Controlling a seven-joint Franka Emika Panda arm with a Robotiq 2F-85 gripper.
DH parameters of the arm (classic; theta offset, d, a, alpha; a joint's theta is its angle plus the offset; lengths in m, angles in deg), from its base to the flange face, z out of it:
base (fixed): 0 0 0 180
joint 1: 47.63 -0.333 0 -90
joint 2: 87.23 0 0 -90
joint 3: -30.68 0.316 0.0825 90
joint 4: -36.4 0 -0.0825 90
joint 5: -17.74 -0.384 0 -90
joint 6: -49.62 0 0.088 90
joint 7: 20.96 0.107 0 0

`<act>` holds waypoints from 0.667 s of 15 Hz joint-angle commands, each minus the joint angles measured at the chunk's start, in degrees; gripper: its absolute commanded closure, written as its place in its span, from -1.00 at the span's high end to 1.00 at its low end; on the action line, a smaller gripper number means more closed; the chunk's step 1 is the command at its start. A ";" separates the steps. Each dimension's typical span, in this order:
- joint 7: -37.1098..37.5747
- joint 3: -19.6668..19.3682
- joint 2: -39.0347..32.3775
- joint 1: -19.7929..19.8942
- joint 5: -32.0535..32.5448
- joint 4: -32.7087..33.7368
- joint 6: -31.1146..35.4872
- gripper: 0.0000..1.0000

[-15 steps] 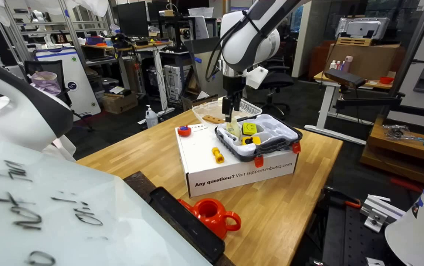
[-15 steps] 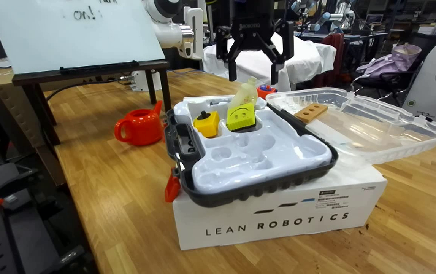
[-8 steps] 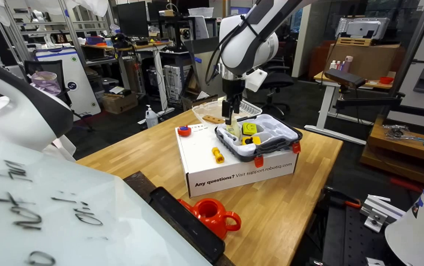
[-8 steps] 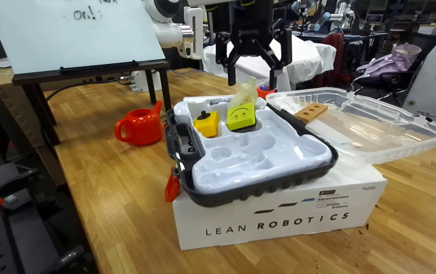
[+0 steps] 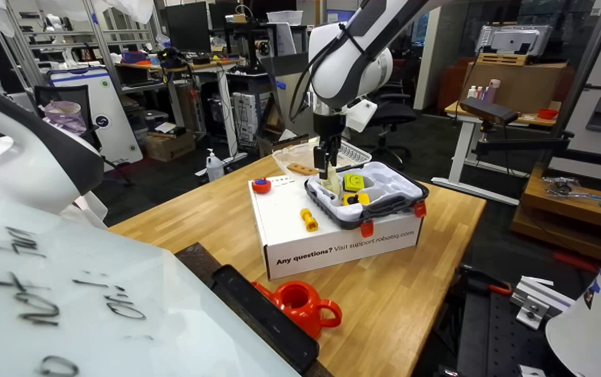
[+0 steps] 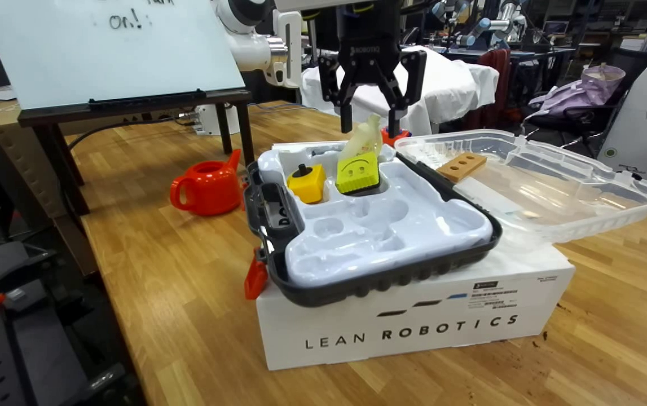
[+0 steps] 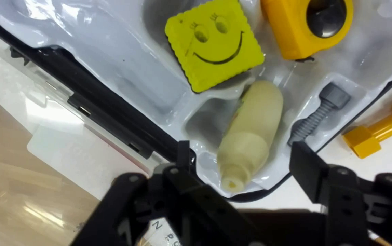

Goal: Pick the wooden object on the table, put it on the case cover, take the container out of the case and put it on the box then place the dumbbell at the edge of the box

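White box [image 5: 281, 212]: bare strip of top beside the case [image 6: 413, 225], yellow dumbbell [image 5: 308, 220] on it, inside the edge. Clear case cover [image 6: 571, 183] reaches past the box, wooden block [image 6: 462, 167] on it. Gripper [image 7: 240, 155]: jaws well parted, holding nothing; in wrist view the pale-yellow container [image 7: 252, 126], tilted in the case's corner, shows between them, gap each side.

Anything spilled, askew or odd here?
Yes: dark specks lie scattered on the table beside the white box, perhaps spilled debris. Inside the case, the pale bottle sits tilted, neck poking up, not flat.
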 commanded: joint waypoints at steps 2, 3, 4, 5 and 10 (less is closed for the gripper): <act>1.09 -0.04 -0.82 0.02 0.22 1.01 -0.90 -0.23; 1.21 -0.06 -0.93 0.02 0.28 1.04 -0.97 -0.36; 1.29 -0.07 -1.01 0.02 0.34 1.04 -1.01 -0.49; 1.35 -0.08 -1.04 0.01 0.37 1.03 -1.03 -0.65; 1.11 0.07 -0.50 0.12 -0.06 0.91 -0.81 -0.82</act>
